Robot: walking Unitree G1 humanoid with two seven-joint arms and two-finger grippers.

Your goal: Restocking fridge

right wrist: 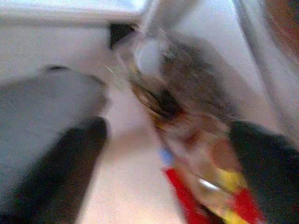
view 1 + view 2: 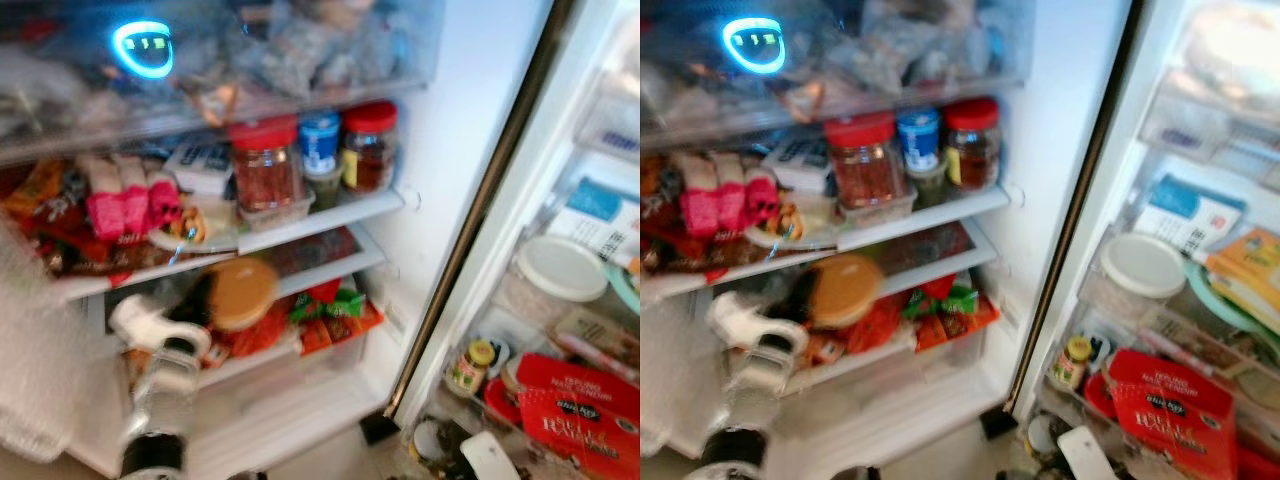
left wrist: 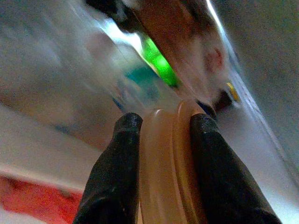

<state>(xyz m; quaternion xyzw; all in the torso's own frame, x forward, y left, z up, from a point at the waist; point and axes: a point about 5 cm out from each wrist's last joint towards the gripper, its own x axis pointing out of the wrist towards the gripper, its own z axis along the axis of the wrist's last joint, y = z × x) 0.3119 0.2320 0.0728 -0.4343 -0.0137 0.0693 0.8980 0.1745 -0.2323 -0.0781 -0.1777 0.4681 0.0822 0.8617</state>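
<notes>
- Round flat tan-orange lid [image 2: 240, 292], pale peach where it shows between the two black fingers [image 3: 117, 172].
- Clear glass jar with a red cap [image 2: 265, 165], its contents reddish-brown.
- Small tub with a blue and white label [image 2: 320, 142].
- Amber-filled jar with a red lid [image 2: 370, 147].
- Pink wrapped packets [image 2: 120, 205].
- Red box with white lettering [image 2: 575, 415].
- Round white-lidded container [image 2: 560, 268].
- Glowing cyan ring light [image 2: 142, 48].

- You've got two red-lid jars [image 2: 265, 165] [image 2: 370, 148] w/ a blue-lid tub [image 2: 320, 142] between them.
- Pink pkts [image 2: 125, 200] to the jars' left, upright.
- Cyan glowing ring [image 2: 143, 48] above, top left.
- On your right: white-lid tub [image 2: 560, 268] above a red box [image 2: 575, 415].
- Yellow-cap jar [image 2: 470, 368] just left of that box.
</notes>
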